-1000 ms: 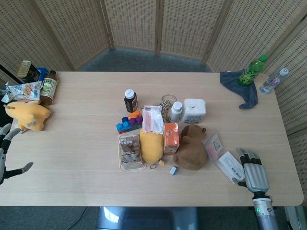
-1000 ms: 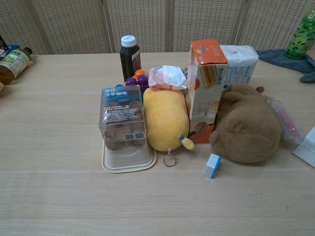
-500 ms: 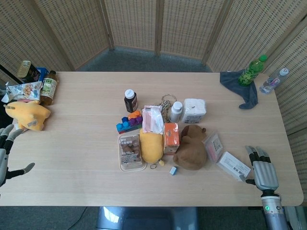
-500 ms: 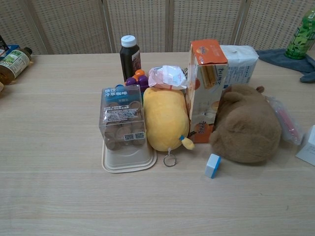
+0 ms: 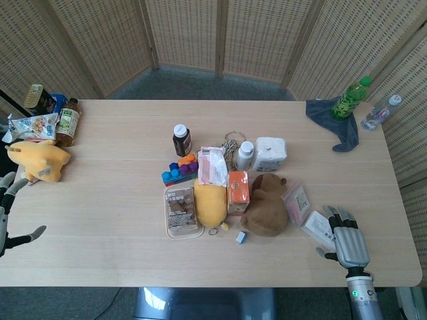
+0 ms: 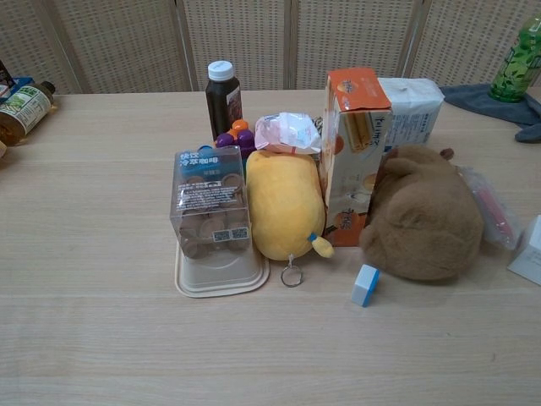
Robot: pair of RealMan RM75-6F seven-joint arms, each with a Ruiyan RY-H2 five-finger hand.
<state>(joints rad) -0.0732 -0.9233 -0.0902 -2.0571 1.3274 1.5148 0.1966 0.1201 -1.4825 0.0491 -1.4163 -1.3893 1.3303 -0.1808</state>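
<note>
Head view: right hand (image 5: 349,244) fingers spread, touching white box (image 5: 318,225).

Brown plush (image 6: 423,222), yellow plush (image 6: 283,203) — orange carton (image 6: 355,148), green bottle (image 5: 351,97).

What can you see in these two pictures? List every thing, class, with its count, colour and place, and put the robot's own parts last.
Brown plush: 1, brown, centre cluster, right.
Yellow plush: 2, yellow, one centre, one far left.
Orange carton: 1, orange, between the plushes.
Clear box: 1, clear, on a beige tray.
Dark bottle: 1, brown, white cap, behind cluster.
White bottle: 1, white, behind carton.
Tissue pack: 1, white, beside white bottle.
Blue block: 1, front of brown plush.
White packet: 1, white, at right hand.
Green bottle: 1, far right, on grey cloth.
Left hand: left edge, fingers spread.
Right hand: fingertips at white packet.
</note>
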